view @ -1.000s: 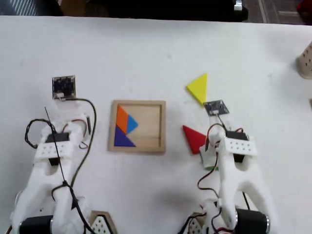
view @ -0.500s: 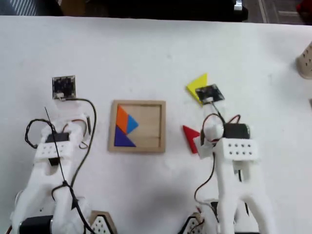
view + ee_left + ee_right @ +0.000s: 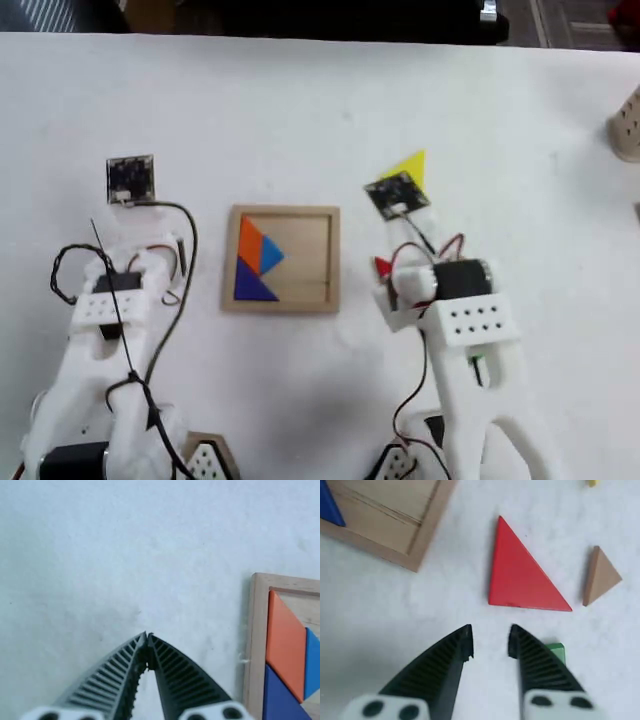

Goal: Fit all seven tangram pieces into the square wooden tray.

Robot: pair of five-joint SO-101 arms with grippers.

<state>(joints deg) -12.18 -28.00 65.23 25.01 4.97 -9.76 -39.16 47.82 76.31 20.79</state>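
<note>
Your stock on the surface (image 3: pixel 300 100):

- Square wooden tray (image 3: pixel 283 211): lies mid-surface. It holds three pieces along its left wall: orange piece (image 3: pixel 249 243), light blue piece (image 3: pixel 271 255), dark blue triangle (image 3: pixel 252 288).
- Red triangle (image 3: pixel 520 577): loose, just right of the tray and apart from it.
- Tan triangle (image 3: pixel 601 575): beside the red one, not touching.
- Green piece (image 3: pixel 555 650): partly hidden behind one right jaw.
- Yellow triangle (image 3: pixel 412 165): farther back, partly covered by your right arm (image 3: pixel 470 320).
- Left jaws: clenched on nothing, over bare surface left of the tray.
- Right jaws: parted and empty, just short of the red triangle.
</note>
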